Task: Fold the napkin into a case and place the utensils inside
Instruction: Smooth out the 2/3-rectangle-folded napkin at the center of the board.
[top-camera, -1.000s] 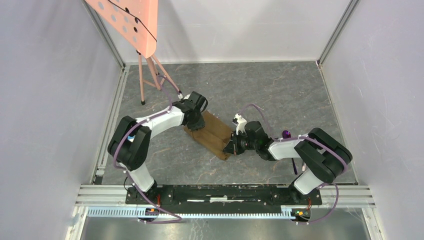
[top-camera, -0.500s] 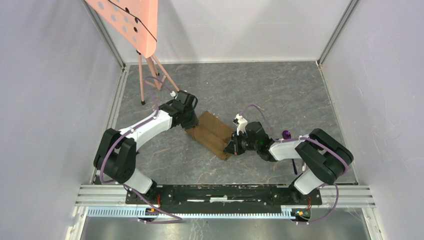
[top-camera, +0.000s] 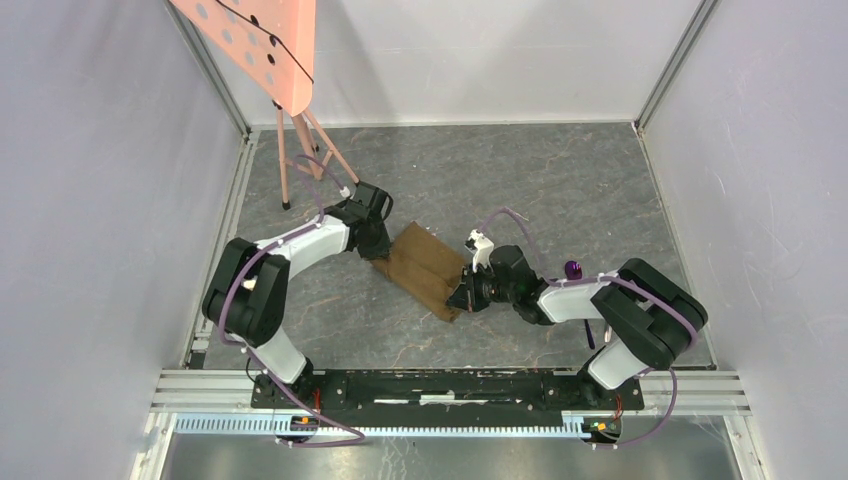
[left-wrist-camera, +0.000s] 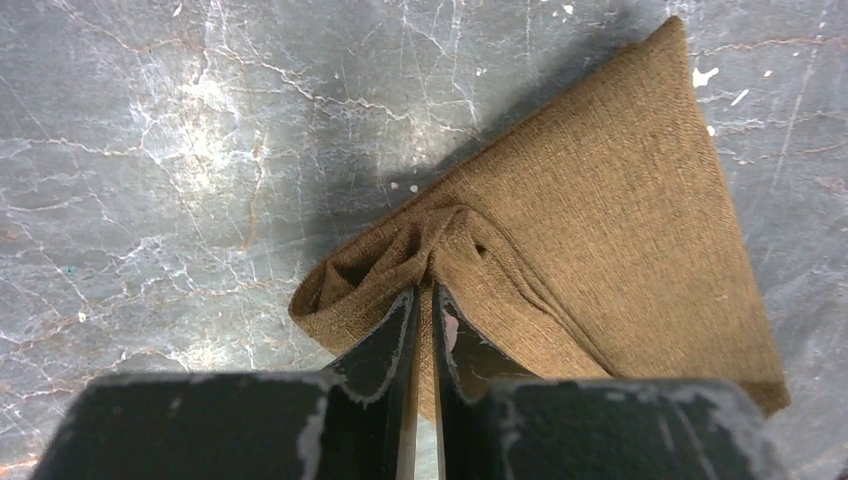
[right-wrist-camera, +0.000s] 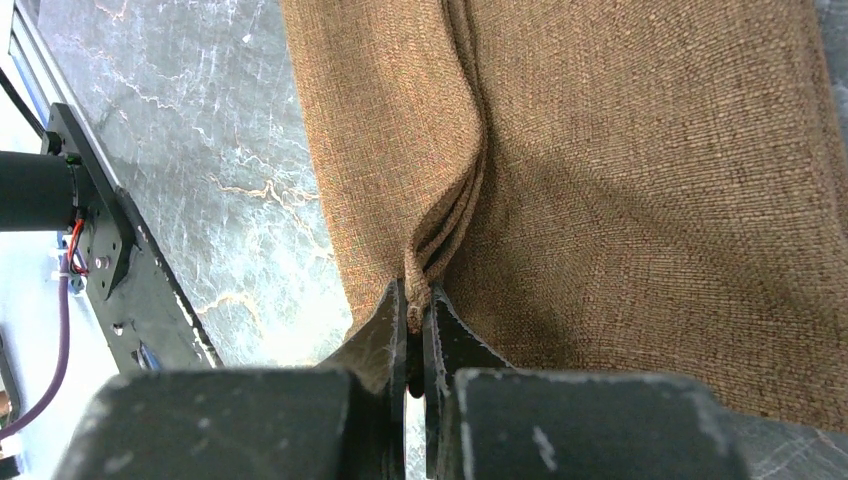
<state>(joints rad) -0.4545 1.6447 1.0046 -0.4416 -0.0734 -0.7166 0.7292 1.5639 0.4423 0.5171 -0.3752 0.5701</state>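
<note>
The tan-brown napkin (top-camera: 425, 272) lies folded into a thick band at the middle of the grey marble floor. My left gripper (top-camera: 378, 256) is at its left end, and in the left wrist view it (left-wrist-camera: 424, 292) is shut on a bunched fold of the napkin (left-wrist-camera: 610, 190). My right gripper (top-camera: 463, 294) is at the near right corner, and the right wrist view shows it (right-wrist-camera: 415, 302) shut on a layered edge of the napkin (right-wrist-camera: 650, 170). A purple utensil end (top-camera: 573, 268) pokes out behind the right arm. Handle ends show in front of that arm; the rest of the utensils is hidden.
A pink perforated board (top-camera: 262, 45) on a thin-legged stand (top-camera: 300, 150) is at the back left. White walls enclose the floor on three sides. A metal rail (top-camera: 450, 385) with the arm bases runs along the near edge.
My left gripper shifted a little at the napkin's left end and closed on a fold there. The right gripper kept its pinch and place.
</note>
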